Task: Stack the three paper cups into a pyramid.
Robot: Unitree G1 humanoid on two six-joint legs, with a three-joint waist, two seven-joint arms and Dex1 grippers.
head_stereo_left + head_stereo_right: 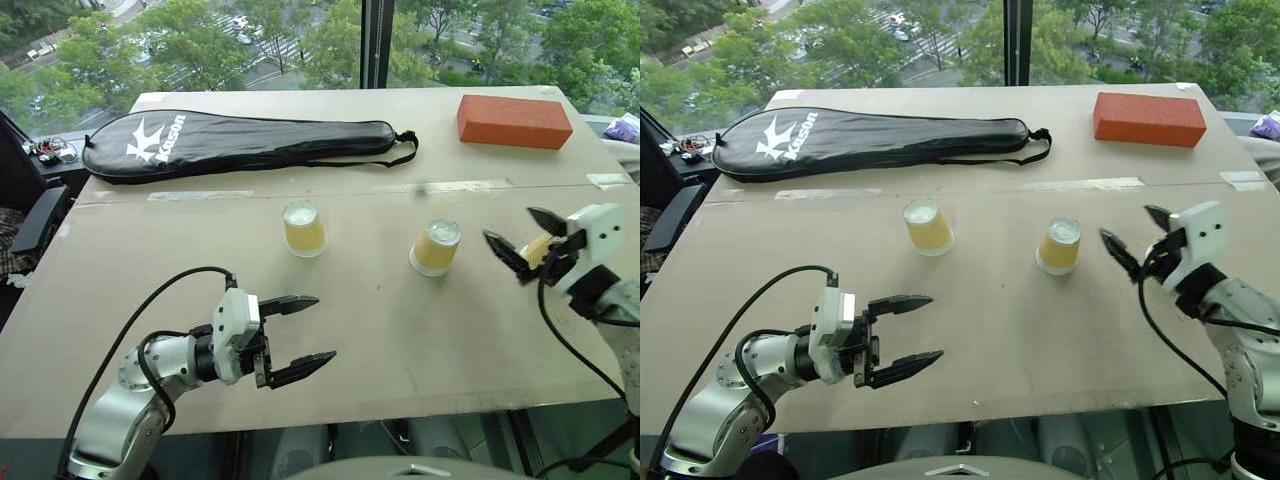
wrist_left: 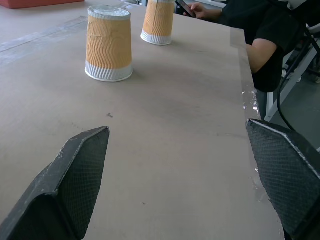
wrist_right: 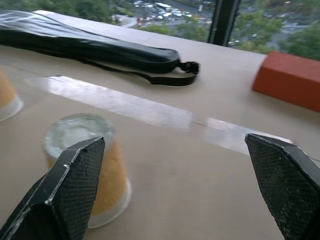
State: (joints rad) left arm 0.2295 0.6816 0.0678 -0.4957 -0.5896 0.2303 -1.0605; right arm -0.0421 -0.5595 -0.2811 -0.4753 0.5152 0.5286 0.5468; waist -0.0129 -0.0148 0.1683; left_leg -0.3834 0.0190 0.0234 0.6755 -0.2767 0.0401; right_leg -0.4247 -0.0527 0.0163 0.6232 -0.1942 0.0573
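What worried me most was the right gripper [image 1: 508, 224]. The middle cup [image 1: 437, 248] stood mouth-down just ahead of its tips, off to one side of the gap rather than centred in it. Closing from that line, I judged, would let one finger catch the ribbed wall and tip or skate the cup across the table [image 1: 400, 350]. These cups look light, so a pinch too hard could also crush the side, and one too high on the taper could let it squirt out.

A second hazard was the third cup [image 1: 538, 248]. From the head camera it peeped out close behind the right fingers, and I could not tell whether it sat under the hand or beyond it. A careless swing of the wrist might sweep it toward the edge.

The base pair was not formed either. The left cup [image 1: 303, 230] stood well apart from the middle one, so anything set on top now would have nothing to bridge.

Both sets of jaws were spread wide and released. The right ones held nothing and touched nothing I could see. The left gripper [image 1: 322, 327] hung over bare table, empty, with the middle cup far ahead of its tips.
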